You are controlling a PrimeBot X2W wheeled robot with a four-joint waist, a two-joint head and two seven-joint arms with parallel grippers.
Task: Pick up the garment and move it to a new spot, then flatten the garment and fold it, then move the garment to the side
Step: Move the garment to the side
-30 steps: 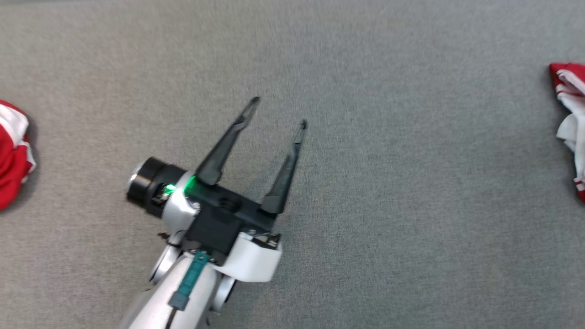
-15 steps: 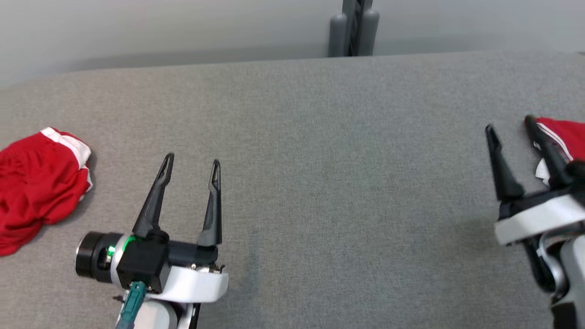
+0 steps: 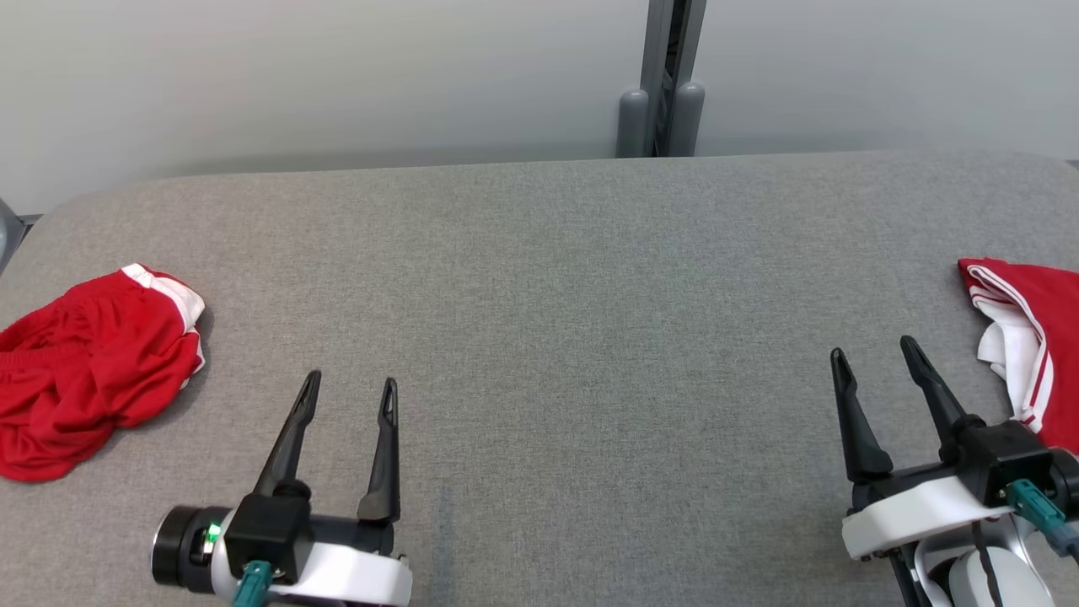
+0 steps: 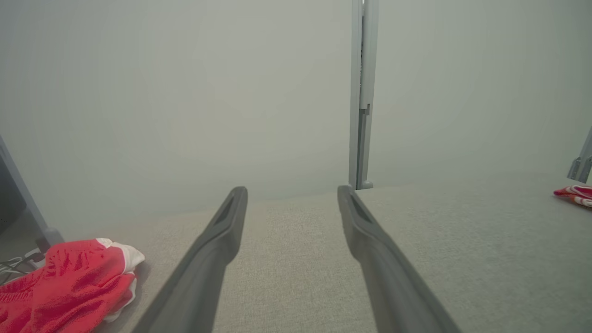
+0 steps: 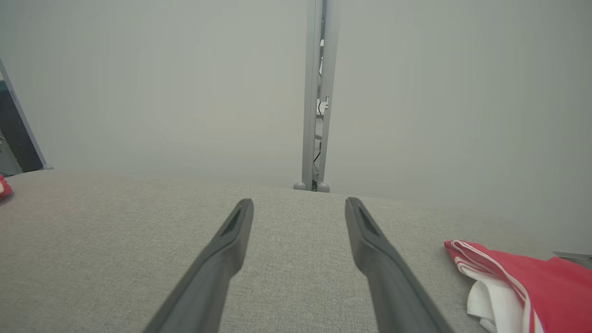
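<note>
Step, judged: pick-up, not begun. State: left jaws, right jaws fully open, empty. Target: crumpled red white-trimmed garment [image 3: 93,371], left of left jaws, apart, on grey fabric counter [image 3: 590,337]. Next, likely: you swing left jaws over heap, close on bunched cloth.

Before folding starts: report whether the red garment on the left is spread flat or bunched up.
Bunched up. The red garment lies in a wrinkled heap, not flat, on the grey surface.

Partly off-frame: right red garment [image 3: 1048,310] (left red garment [image 3: 84,379] too)
</note>
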